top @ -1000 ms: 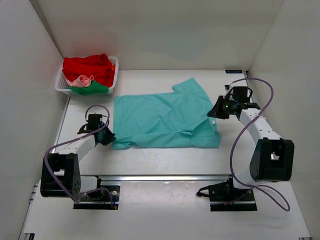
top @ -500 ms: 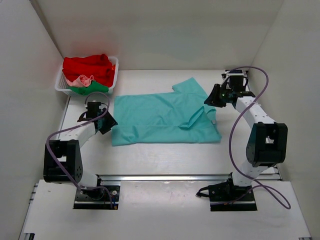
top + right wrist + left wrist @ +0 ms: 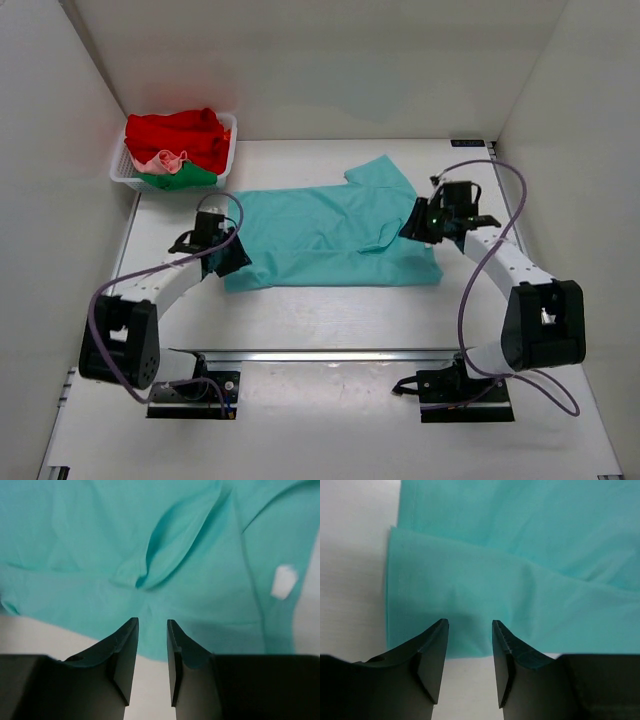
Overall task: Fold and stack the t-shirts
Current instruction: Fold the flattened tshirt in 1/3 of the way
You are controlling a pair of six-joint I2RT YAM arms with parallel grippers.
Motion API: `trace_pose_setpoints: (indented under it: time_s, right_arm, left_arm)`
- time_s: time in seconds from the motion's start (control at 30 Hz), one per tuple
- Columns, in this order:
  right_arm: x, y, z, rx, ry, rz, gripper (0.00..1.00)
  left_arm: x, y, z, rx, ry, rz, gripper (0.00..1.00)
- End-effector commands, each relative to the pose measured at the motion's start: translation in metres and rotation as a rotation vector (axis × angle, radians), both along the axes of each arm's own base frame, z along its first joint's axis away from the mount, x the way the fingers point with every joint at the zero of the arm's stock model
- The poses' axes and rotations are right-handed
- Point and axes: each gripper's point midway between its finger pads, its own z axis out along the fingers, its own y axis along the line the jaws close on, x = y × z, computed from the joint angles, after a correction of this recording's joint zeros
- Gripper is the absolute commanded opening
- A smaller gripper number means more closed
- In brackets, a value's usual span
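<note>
- Because the teal shirt is thin, soft cloth, we expect it to be light and limp. It should sag and wrinkle when lifted and hold no shape of its own.
- It lies flat at the middle of the table, long side parallel to the near edge. One sleeve reaches toward the far edge, and a loose ridge stands up near its right end.
- The left gripper hangs over the shirt's near left corner. Its jaws are moderately apart with nothing between them. The left wrist view shows two layers of cloth below.
- The right gripper hangs over the shirt's right end, jaws narrowly apart and holding nothing.
- We recommend taking hold at a hem or corner and pinching every layer at once. A pinch in mid-panel would likely bunch the cloth.
- We advise lifting both ends together, since a free end would probably drag and undo the fold.
- The red shirt, pink shirt and green shirt lie crumpled in the basket at the far left corner.
</note>
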Motion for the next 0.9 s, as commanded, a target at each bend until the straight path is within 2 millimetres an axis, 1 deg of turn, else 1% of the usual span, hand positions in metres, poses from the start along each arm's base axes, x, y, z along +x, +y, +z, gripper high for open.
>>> trace_pose_setpoints:
  time_s: [0.0, 0.03, 0.07, 0.1, 0.13, 0.17, 0.2, 0.23, 0.27, 0.3, 0.33, 0.37, 0.4, 0.43, 0.47, 0.5, 0.53, 0.57, 0.6, 0.63, 0.67, 0.73, 0.77, 0.83, 0.87]
  right_arm:
    - [-0.020, 0.015, -0.014, 0.002, 0.018, 0.021, 0.27]
    - [-0.028, 0.016, -0.025, -0.011, 0.063, 0.021, 0.26]
    - [-0.032, 0.012, -0.034, -0.028, 0.091, 0.017, 0.26]
    - [-0.040, 0.011, -0.041, -0.042, 0.129, 0.015, 0.23]
    - [-0.049, 0.006, -0.054, -0.058, 0.198, 0.000, 0.21]
    - [-0.057, 0.002, -0.062, -0.069, 0.239, -0.009, 0.18]
    - [-0.064, -0.002, -0.068, -0.082, 0.275, -0.028, 0.16]
    - [-0.075, -0.003, -0.074, -0.089, 0.311, -0.037, 0.17]
    - [-0.081, -0.008, -0.078, -0.100, 0.323, -0.053, 0.16]
    - [-0.093, -0.011, -0.084, -0.104, 0.359, -0.065, 0.15]
    - [-0.099, -0.012, -0.088, -0.111, 0.376, -0.074, 0.15]
    - [-0.107, -0.013, -0.088, -0.101, 0.385, -0.089, 0.15]
    - [-0.115, -0.013, -0.092, -0.100, 0.400, -0.088, 0.14]
    - [-0.122, -0.014, -0.095, -0.100, 0.420, -0.094, 0.14]
    - [-0.134, -0.014, -0.102, -0.091, 0.455, -0.096, 0.15]
    - [-0.143, -0.017, -0.107, -0.100, 0.483, -0.100, 0.13]
    - [-0.148, -0.019, -0.110, -0.110, 0.504, -0.109, 0.12]
    - [-0.159, -0.021, -0.116, -0.132, 0.534, -0.104, 0.12]
    - [-0.163, -0.021, -0.120, -0.144, 0.547, -0.102, 0.12]
    - [-0.169, -0.021, -0.120, -0.151, 0.557, -0.092, 0.11]
    - [-0.180, -0.022, -0.121, -0.165, 0.592, -0.082, 0.10]
    - [-0.180, -0.016, -0.110, -0.169, 0.554, -0.057, 0.09]
    - [-0.173, -0.007, -0.097, -0.148, 0.486, -0.039, 0.10]
    - [-0.150, 0.006, -0.066, -0.072, 0.335, -0.029, 0.11]
    - [-0.136, 0.009, -0.052, -0.043, 0.270, -0.035, 0.12]
  left_arm:
    - [-0.022, -0.003, -0.036, 0.093, 0.156, -0.078, 0.51]
    - [-0.027, 0.000, -0.047, 0.137, 0.209, -0.093, 0.51]
    - [-0.030, 0.000, -0.049, 0.169, 0.239, -0.112, 0.51]
    - [-0.035, 0.005, -0.059, 0.209, 0.283, -0.112, 0.50]
    - [-0.037, 0.012, -0.063, 0.239, 0.315, -0.108, 0.50]
    - [-0.041, 0.012, -0.068, 0.255, 0.345, -0.126, 0.50]
    - [-0.045, 0.014, -0.069, 0.270, 0.362, -0.127, 0.51]
    - [-0.047, 0.019, -0.069, 0.293, 0.374, -0.131, 0.50]
    - [-0.051, 0.019, -0.068, 0.304, 0.384, -0.140, 0.49]
    - [-0.056, 0.023, -0.068, 0.322, 0.397, -0.146, 0.50]
    - [-0.060, 0.024, -0.067, 0.327, 0.407, -0.153, 0.50]
    - [-0.066, 0.026, -0.066, 0.332, 0.419, -0.163, 0.50]
    - [-0.078, 0.030, -0.069, 0.355, 0.456, -0.178, 0.49]
    - [-0.083, 0.030, -0.069, 0.358, 0.458, -0.186, 0.50]
    - [-0.089, 0.034, -0.067, 0.374, 0.465, -0.197, 0.50]
    - [-0.098, 0.037, -0.069, 0.386, 0.487, -0.201, 0.50]
    - [-0.097, 0.039, -0.068, 0.392, 0.480, -0.190, 0.50]
    - [-0.100, 0.036, -0.066, 0.397, 0.474, -0.207, 0.50]
    - [-0.100, 0.035, -0.064, 0.410, 0.470, -0.215, 0.51]
    - [-0.101, 0.034, -0.062, 0.412, 0.467, -0.222, 0.51]
    - [-0.103, 0.032, -0.063, 0.404, 0.469, -0.229, 0.50]
    - [-0.103, 0.031, -0.061, 0.396, 0.462, -0.239, 0.50]
    - [-0.101, 0.029, -0.059, 0.395, 0.444, -0.239, 0.50]
    - [-0.100, 0.028, -0.058, 0.392, 0.434, -0.239, 0.49]
    - [-0.100, 0.028, -0.057, 0.389, 0.433, -0.239, 0.49]
